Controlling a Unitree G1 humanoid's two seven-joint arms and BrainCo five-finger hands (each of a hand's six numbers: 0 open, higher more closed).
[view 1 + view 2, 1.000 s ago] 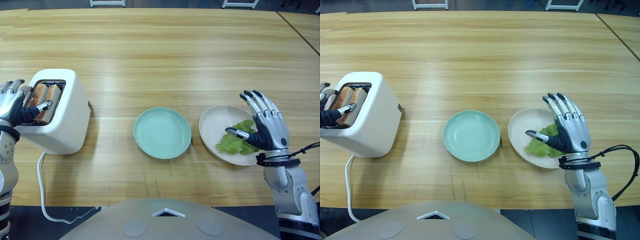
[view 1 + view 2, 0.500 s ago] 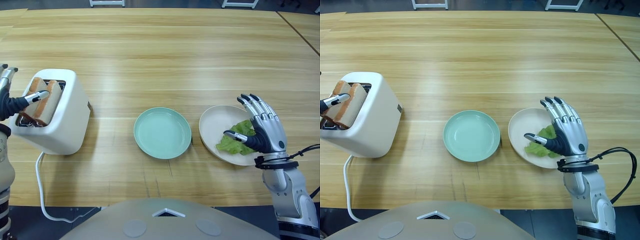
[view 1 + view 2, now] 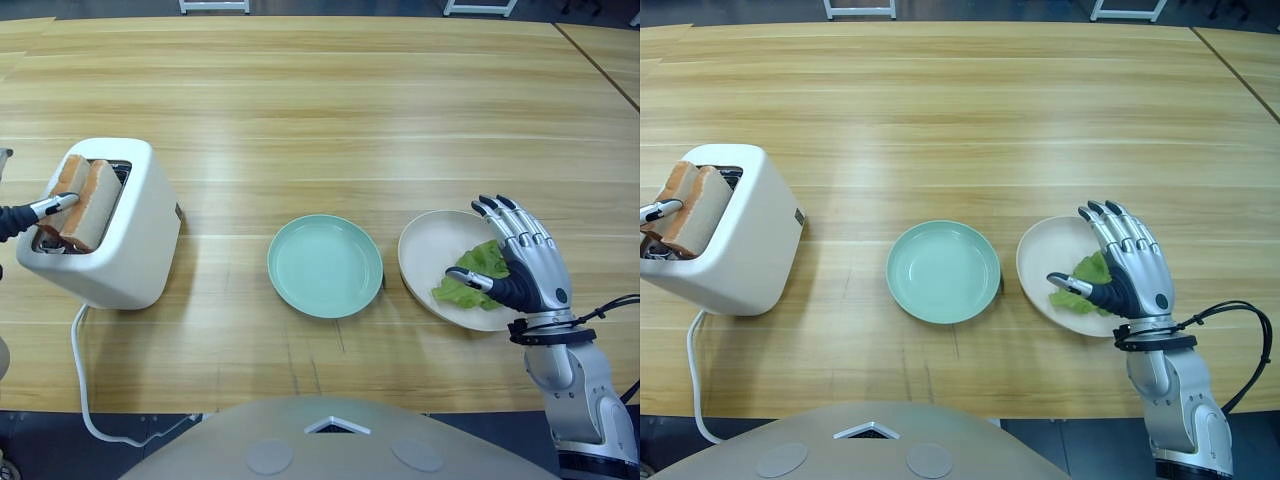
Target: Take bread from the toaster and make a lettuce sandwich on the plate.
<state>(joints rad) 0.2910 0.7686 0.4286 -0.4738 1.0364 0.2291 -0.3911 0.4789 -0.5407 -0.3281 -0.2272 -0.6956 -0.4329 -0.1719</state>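
Across the whole frame, a wooden table (image 3: 330, 100). At left, a white toaster (image 3: 130, 250). In the centre, a green plate (image 3: 325, 265), bare. Just right of it, a beige plate (image 3: 425, 250). Lower right, the right hand (image 3: 530, 265), fingers nearly straight over the lettuce (image 3: 455, 293), thumb tip above the leaf, gripping nothing. Bread slices (image 3: 85, 195) tilted, half out of the toaster slots, under the left hand's thumb at the left edge.

Left robot hand (image 3: 15, 218) cut by frame edge, lettuce (image 3: 463, 291) partly behind right robot hand (image 3: 530, 265)
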